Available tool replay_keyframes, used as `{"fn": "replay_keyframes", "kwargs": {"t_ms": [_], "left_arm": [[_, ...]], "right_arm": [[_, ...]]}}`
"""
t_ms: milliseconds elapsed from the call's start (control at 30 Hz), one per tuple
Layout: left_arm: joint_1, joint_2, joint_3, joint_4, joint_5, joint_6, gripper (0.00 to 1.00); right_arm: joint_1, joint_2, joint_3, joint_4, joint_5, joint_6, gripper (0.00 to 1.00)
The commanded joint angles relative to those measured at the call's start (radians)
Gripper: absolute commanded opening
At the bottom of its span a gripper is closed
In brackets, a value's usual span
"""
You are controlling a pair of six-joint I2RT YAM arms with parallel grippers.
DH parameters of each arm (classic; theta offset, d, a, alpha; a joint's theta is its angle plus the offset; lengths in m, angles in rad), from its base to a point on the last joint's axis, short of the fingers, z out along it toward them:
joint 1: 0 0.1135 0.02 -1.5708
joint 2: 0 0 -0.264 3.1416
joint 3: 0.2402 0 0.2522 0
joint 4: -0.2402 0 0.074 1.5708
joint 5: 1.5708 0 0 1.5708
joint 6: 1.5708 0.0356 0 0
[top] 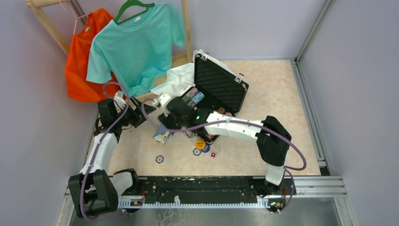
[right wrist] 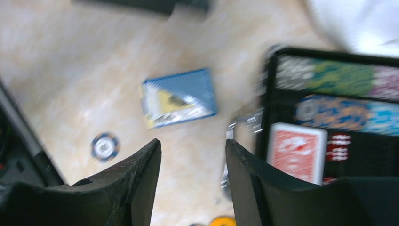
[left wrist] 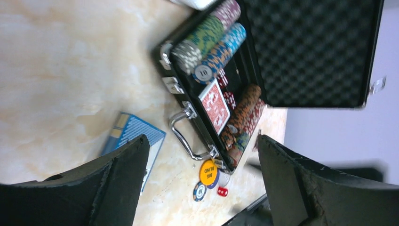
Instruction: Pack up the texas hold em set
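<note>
one blue deck beyond parted right jaws, apparently untouched

The case is black, its lid lined with matt, dimpled foam. Its handle and latches are bright, glossy metal. The chips look like smooth plastic with striped edges. The blue deck and red deck are printed card with a slight sheen. The bench is smooth, pale and marbled. The white cloth, teal shirt and orange shirt are soft matt fabric, and the rack is bare wood. The left tool is matt black with scuffed edges.
</note>
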Motion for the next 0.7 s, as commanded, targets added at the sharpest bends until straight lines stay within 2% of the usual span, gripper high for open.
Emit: {"fn": "replay_keyframes", "kwargs": {"t_ms": [0,133,267,667], "left_arm": [[0.103,0.008,0.019,-0.023,-0.012,-0.075,0.95],[0.210,0.034,0.014,-0.018,0.044,-0.054,0.97],[0.287,0.091,0.037,-0.104,0.072,0.033,0.98],[0.429,0.082,-0.110,-0.024,0.121,-0.028,0.99]], "right_arm": [[0.150,-0.012,-0.054,-0.056,0.081,0.068,0.55],[0.256,0.050,-0.020,-0.082,0.146,0.089,0.60],[0.307,0.106,0.005,-0.083,0.165,0.110,0.61],[0.334,0.242,0.100,-0.081,0.125,0.136,0.63]]}}
